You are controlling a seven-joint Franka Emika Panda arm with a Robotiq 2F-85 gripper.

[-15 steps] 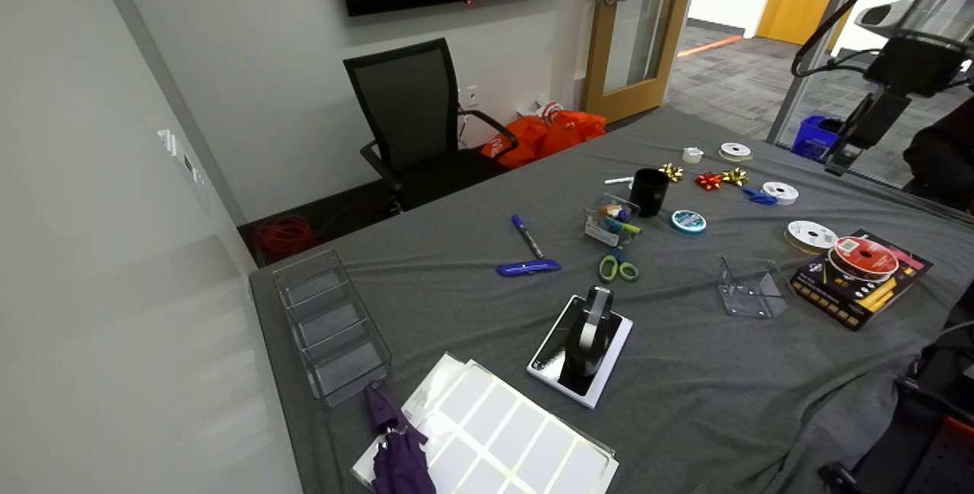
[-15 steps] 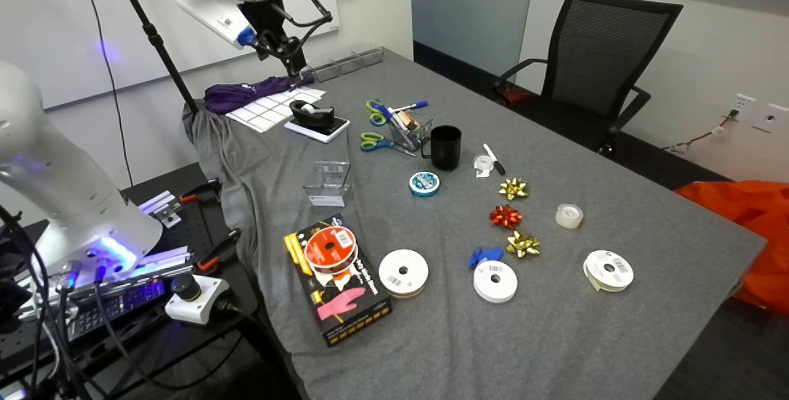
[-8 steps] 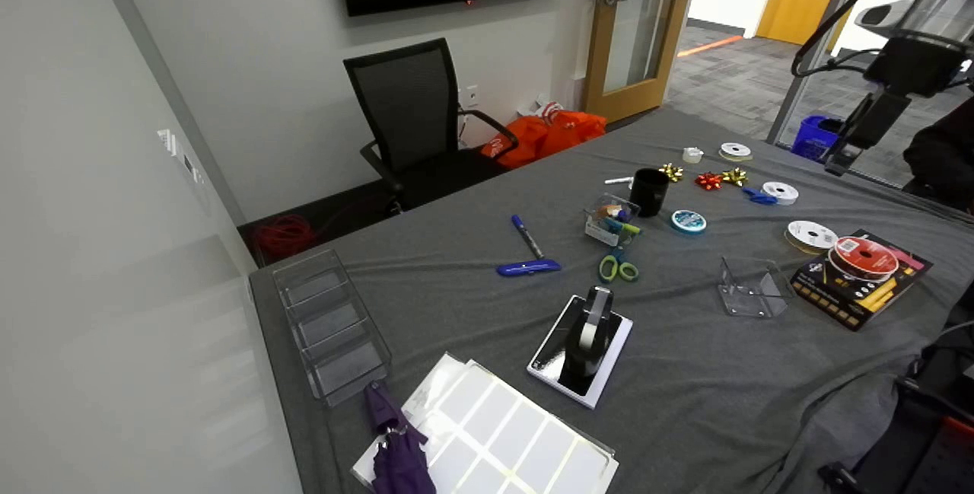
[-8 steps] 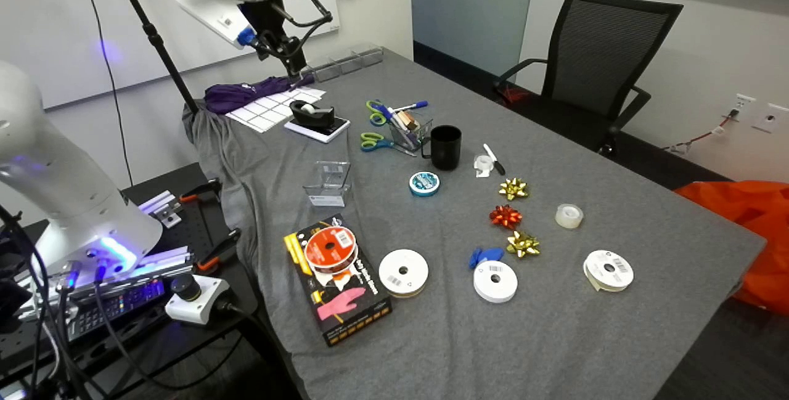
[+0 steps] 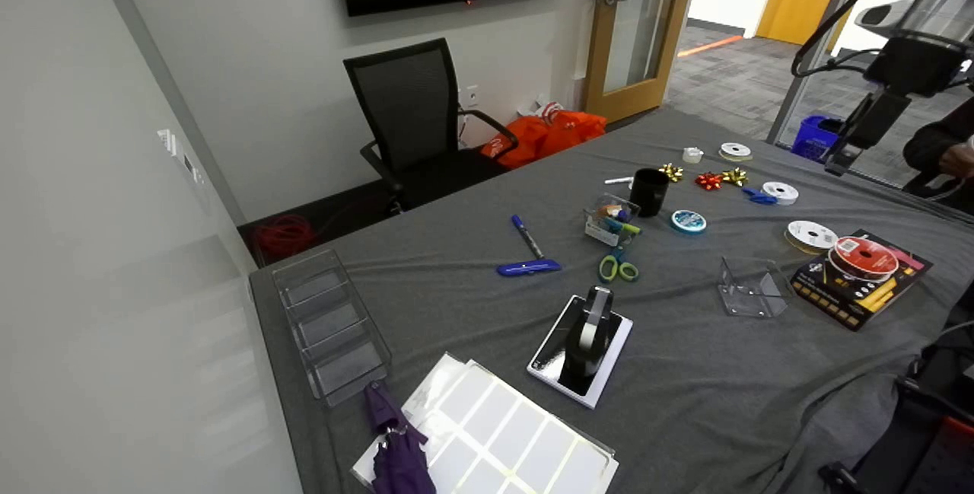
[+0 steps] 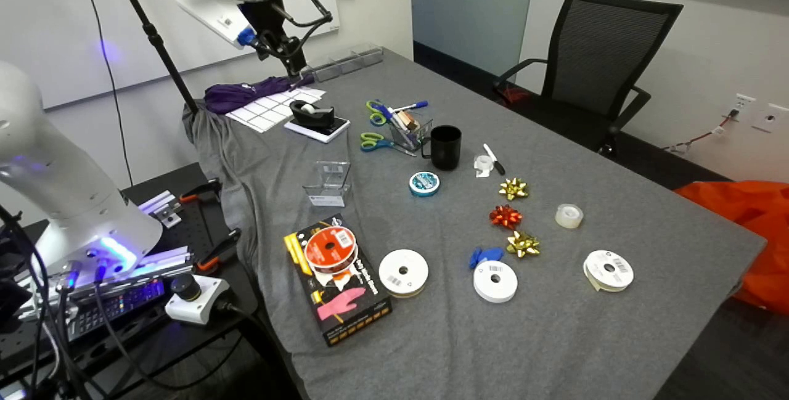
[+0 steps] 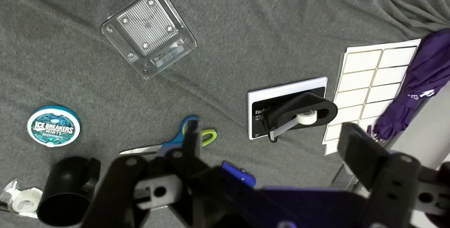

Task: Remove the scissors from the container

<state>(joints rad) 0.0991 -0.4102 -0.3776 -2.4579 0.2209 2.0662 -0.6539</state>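
A small clear container (image 5: 599, 233) stands mid-table, packed with pens and other items. Green-handled scissors (image 5: 630, 228) stick out of it, blades hidden inside. A similar blue-and-green pair of scissors (image 6: 386, 143) lies flat on the cloth beside the container; in the wrist view that loose pair (image 7: 178, 138) shows partly behind a finger. My gripper (image 7: 274, 142) hangs above the table, away from the container, its fingers wide apart with nothing between them. In both exterior views the gripper (image 6: 295, 76) is up in the air. My gripper's body mostly hides the container in the wrist view.
A black mug (image 6: 445, 147) stands right beside the container. Near them are a tape dispenser (image 7: 299, 114) on a notepad, a blue cutter (image 5: 528, 268), a clear holder (image 6: 328, 187), a mint tin (image 6: 425, 183) and ribbon spools. A person's hand (image 5: 957, 160) shows at the edge.
A person's hand has come into sight at the right edge of an exterior view. The arm, gripper and table objects have not visibly moved.
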